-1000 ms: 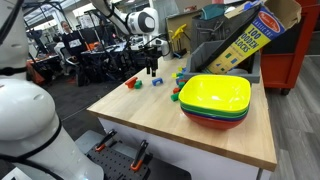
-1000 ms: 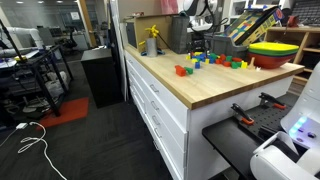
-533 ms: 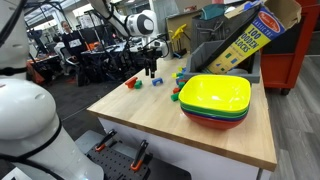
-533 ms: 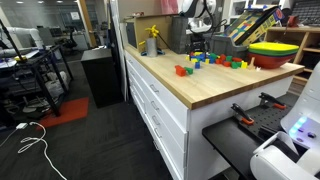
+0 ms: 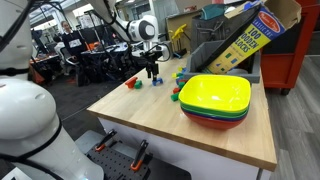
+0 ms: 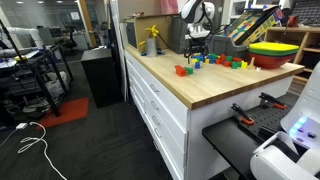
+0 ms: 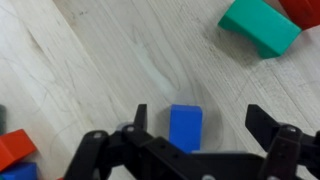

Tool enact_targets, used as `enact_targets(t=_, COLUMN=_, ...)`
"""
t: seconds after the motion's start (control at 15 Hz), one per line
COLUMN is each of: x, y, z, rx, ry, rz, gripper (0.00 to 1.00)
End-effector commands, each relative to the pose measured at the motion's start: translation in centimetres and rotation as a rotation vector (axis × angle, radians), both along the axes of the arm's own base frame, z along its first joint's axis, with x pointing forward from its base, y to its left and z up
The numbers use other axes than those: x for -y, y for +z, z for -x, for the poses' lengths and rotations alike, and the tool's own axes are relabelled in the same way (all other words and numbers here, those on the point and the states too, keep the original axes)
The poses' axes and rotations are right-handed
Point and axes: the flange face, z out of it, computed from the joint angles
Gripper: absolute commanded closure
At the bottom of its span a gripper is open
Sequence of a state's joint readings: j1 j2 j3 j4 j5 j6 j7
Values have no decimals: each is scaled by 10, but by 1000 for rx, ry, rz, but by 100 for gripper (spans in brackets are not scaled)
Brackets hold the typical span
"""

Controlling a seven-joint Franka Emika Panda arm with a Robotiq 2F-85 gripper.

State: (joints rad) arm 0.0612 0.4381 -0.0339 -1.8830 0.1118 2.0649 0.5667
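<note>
My gripper (image 7: 200,118) hangs open just above the wooden table (image 7: 110,60). A small blue block (image 7: 185,127) lies flat between its two dark fingers (image 7: 140,114), closer to the left one and touching neither. In both exterior views the gripper (image 5: 152,68) (image 6: 197,47) points straight down over the scattered blocks at the far end of the table. Beyond the blue block lies a green block (image 7: 258,25), with a red one (image 7: 306,9) at the frame's corner. An orange-red block (image 7: 12,148) sits at the lower left.
A stack of yellow, green and red bowls (image 5: 215,99) (image 6: 274,52) stands on the table. Behind it a large cardboard block box (image 5: 238,42) leans on a grey bin. Several loose coloured blocks (image 6: 215,62) lie around; a red one (image 6: 181,71) is nearer the edge.
The gripper has come down slightly toward the table among the blocks. Its jaws stay open and no block has moved.
</note>
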Motion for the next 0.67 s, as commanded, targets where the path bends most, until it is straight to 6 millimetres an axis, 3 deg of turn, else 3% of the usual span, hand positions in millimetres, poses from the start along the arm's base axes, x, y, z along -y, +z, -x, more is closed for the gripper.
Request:
enact_targets(t=0.0, x=2, y=7, z=7, rx=14, ry=37, rz=-22, gripper=0)
enact_targets(t=0.33, x=4, y=19, z=30, rx=-8, ry=38, rz=-53, gripper=0)
enact_targets(t=0.6, x=-11, y=29, z=53, rx=0, ry=111, rz=-132, gripper=0)
